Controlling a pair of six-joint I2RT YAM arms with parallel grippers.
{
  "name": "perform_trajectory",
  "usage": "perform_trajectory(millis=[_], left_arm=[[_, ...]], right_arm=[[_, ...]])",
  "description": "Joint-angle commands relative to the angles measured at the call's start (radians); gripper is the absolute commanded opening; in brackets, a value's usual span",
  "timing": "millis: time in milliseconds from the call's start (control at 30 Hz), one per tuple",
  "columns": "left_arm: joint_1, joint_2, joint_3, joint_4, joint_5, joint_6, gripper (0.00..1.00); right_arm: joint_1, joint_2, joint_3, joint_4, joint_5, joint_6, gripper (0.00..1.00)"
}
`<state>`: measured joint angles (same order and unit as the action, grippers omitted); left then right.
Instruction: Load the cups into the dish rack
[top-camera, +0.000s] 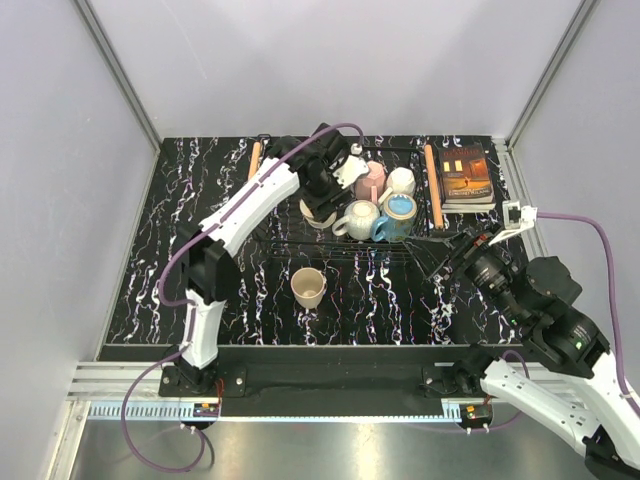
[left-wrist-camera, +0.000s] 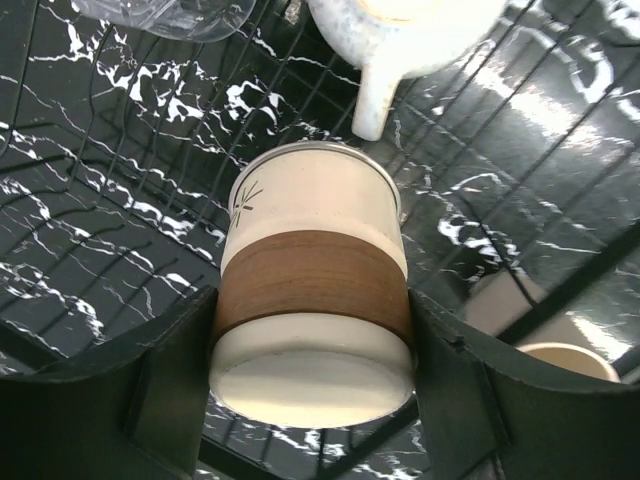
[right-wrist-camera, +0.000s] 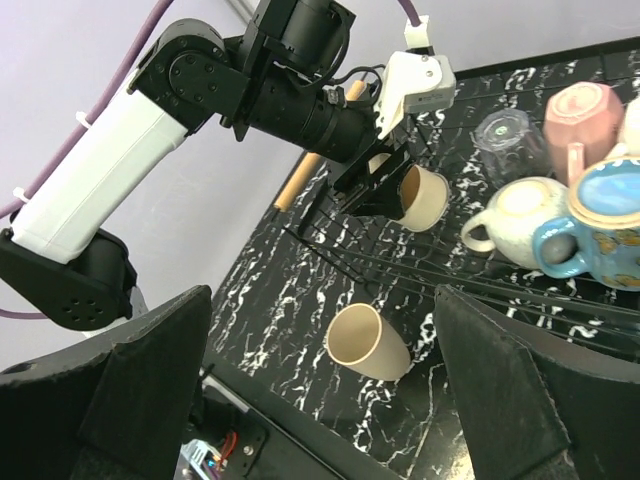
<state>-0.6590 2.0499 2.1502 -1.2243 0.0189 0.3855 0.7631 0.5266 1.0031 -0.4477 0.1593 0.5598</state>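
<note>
A black surface (top-camera: 200, 190) veined with white sits between grey walls. At the left, the left hand (left-wrist-camera: 315, 395) is partly open around a cream cup with a brown band (left-wrist-camera: 310, 290), both fingers pressed to its sides, holding it over the left part of the dish rack (top-camera: 432, 190). Let go from here, it could tip against the white mug (top-camera: 358, 218) just beside it or catch on the wires. A loose cream cup (top-camera: 308, 287) waits on the surface in front of the rack, standing upright, so a clumsy reach may tip it. At the right, the right hand (top-camera: 455, 255) gapes fully open, holding nothing.
</note>
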Motion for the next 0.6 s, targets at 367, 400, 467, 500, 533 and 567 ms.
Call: perform_trajectory(millis=[367,400,467,500,533,567], left_arm=[[-0.07,0.058,0.07,-0.02,0.072,0.171,0.0],[-0.071,0.047,0.06,-0.023,0.084,0.18,0.0],[-0.073,0.035,0.034,-0.03,0.118,0.21,0.0],[-0.071,0.024,0.027,-0.033,0.131,0.22,0.0],[-0.073,0.02,0.02,-0.044,0.151,0.237,0.0],[-0.074,0.016,0.011,-0.05,0.162,0.248,0.0]], right_arm=[[-0.004,-0.039,0.003,-0.072,0.098,-0.055,1.0],[-0.004,-0.04,0.003,-0.078,0.1,-0.055,1.0],[-0.004,-0.037,0.003,-0.082,0.102,-0.051,1.0],[-0.004,-0.037,0.003,-0.088,0.102,-0.051,1.0],[-0.004,-0.036,0.003,-0.088,0.1,-0.043,1.0],[-0.004,-0.037,0.003,-0.089,0.101,-0.041,1.0]])
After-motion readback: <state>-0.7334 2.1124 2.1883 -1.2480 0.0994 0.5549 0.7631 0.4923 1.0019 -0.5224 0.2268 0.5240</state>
